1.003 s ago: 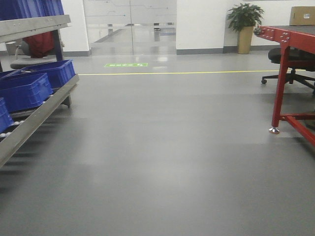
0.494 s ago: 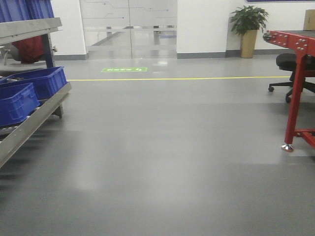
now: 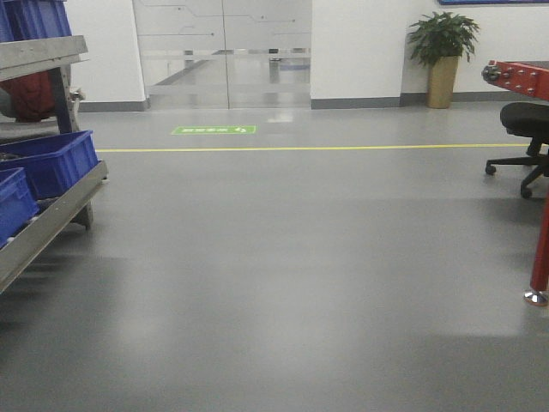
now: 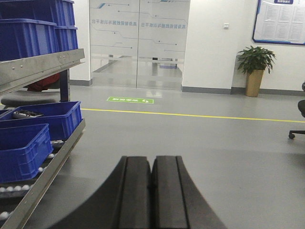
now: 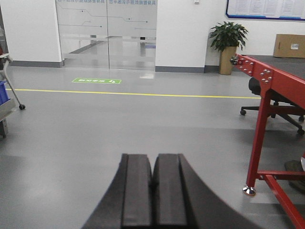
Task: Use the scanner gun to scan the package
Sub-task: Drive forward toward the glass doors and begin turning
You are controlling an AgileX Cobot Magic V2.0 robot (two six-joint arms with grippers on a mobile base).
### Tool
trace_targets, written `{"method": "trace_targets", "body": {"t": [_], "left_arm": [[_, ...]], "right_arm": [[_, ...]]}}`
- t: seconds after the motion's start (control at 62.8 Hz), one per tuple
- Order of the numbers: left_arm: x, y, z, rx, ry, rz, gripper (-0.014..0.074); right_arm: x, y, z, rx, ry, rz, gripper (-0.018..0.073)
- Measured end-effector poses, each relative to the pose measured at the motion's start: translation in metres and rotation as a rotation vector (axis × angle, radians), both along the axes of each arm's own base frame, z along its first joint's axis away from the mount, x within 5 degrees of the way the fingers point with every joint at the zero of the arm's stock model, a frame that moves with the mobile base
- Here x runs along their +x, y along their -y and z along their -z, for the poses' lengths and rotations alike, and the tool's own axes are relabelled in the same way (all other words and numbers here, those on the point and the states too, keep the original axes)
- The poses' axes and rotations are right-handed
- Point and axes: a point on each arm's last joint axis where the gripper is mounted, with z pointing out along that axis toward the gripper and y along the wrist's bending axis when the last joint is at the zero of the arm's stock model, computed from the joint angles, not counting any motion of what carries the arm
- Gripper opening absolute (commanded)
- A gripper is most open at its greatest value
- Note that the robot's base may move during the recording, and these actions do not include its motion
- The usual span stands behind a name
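Standing here, I see mostly bare grey floor. One yellow line runs across it, and one green floor sign lies just beyond the line, in front of the frosted glass doors, which have two panels.

Along the left side is one metal roller rack. Two blue crates sit on its lower level, one behind the other. More blue crates are stacked on its top shelf, but they are cut off at the edge, so I cannot count them.

By the far wall stands one potted plant, with one notice board on the wall above it. On the right is one red-framed worktop, and one black office chair is tucked under its far end.

One brown cardboard box rests on the far end of that worktop and has a small pale patch on its face. It is too far off for me to tell whether it is the one to be scanned. The scanner gun is in none of the three views.

Both arms point out over open floor, well away from the worktop. The left gripper has its two black fingers pressed flat together with nothing between them. The right gripper is the same: its two fingers meet along one seam and hold nothing.
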Motion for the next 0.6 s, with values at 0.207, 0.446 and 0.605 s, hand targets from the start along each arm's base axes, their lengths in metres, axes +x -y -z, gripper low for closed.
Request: {"method": "trace_targets", "body": {"t": [0.207,0.446,0.605], "left_arm": [[0.0,0.0,0.0,0.0,0.0,0.0,-0.01],[0.0,0.0,0.0,0.0,0.0,0.0,-0.01],[0.0,0.0,0.0,0.0,0.0,0.0,-0.01]], "right_arm": [[0.0,0.0,0.0,0.0,0.0,0.0,-0.0162],[0.0,0.0,0.0,0.0,0.0,0.0,-0.0162],[0.0,0.0,0.0,0.0,0.0,0.0,-0.0162]]}}
